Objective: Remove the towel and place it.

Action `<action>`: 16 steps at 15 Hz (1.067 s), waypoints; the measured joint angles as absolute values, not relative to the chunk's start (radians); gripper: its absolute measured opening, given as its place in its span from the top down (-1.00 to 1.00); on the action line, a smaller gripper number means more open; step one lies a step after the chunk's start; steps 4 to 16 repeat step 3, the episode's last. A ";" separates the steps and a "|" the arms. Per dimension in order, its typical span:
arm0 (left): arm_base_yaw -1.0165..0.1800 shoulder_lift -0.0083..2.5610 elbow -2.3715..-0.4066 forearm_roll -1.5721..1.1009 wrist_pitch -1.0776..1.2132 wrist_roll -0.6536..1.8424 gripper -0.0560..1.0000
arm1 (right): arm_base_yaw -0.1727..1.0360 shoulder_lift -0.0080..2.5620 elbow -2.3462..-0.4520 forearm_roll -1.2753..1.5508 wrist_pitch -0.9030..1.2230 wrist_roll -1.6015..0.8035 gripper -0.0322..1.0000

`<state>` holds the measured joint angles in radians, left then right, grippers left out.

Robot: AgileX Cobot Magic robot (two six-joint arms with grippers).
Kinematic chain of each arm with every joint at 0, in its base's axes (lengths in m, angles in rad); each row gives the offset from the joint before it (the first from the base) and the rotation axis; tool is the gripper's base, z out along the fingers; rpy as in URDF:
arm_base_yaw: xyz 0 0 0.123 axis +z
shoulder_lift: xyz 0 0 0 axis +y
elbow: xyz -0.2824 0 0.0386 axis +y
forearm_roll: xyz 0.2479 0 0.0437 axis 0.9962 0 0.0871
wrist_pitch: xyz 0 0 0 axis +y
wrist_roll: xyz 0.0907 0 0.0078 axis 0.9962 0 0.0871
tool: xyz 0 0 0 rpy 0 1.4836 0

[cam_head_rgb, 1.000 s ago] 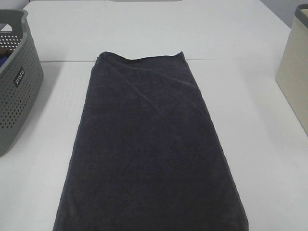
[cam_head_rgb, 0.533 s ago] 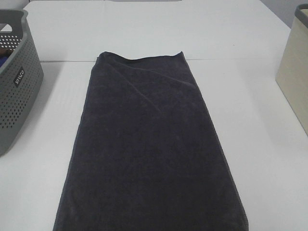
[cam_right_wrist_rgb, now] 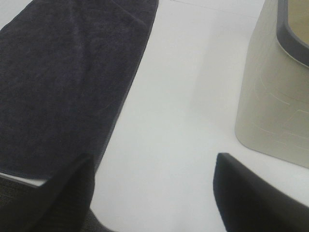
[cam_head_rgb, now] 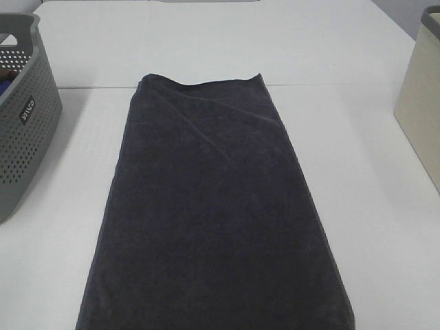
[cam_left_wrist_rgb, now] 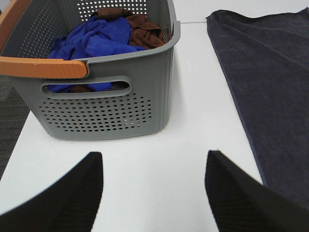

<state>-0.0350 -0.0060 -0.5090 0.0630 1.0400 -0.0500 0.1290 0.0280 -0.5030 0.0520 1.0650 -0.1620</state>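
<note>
Presently, item one: the towel (cam_head_rgb: 213, 213), dark charcoal terry, lying flat down the middle of the worktop (cam_head_rgb: 206, 41), its near end running off the near edge of the high view. It looks already laid out, though from this alone I cannot judge whether its placing is finished.

Item two: my left pincer (cam_left_wrist_rgb: 153, 193), released, fingers spread wide over bare worktop between the grey perforated basket (cam_left_wrist_rgb: 106, 108) and the towel's long hem, grasping nothing.

Item three: my right pincer (cam_right_wrist_rgb: 153, 193), likewise released, hovering between the towel's other hem and the beige bin (cam_right_wrist_rgb: 270, 101) at the right edge.

Risks, as I judge them: a pinch on one hem only would drag the cloth askew or fold it over itself; thick terry may slip from a shallow grip; a low sweep on the left could knock the basket, which sits just beside that pincer.

Hidden or unclear: the towel's near corners, cut off; both arms, absent from the high view; the bin's interior; the basket's depths beneath blue and brown cloths (cam_left_wrist_rgb: 104, 38).
</note>
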 joint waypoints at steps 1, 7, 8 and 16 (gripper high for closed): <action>-0.028 -0.006 -0.509 0.052 1.040 -0.049 -0.22 | 0.129 0.028 -0.503 0.052 1.065 -0.162 -0.38; 0.016 -0.006 -0.509 0.042 1.040 -0.049 -0.22 | 0.129 0.028 -0.503 0.052 1.065 -0.162 -0.38; 0.016 -0.006 -0.509 0.042 1.040 -0.049 -0.22 | 0.129 0.028 -0.503 0.052 1.065 -0.162 -0.38; 0.016 -0.006 -0.509 0.042 1.040 -0.049 -0.22 | 0.129 0.028 -0.503 0.052 1.065 -0.162 -0.38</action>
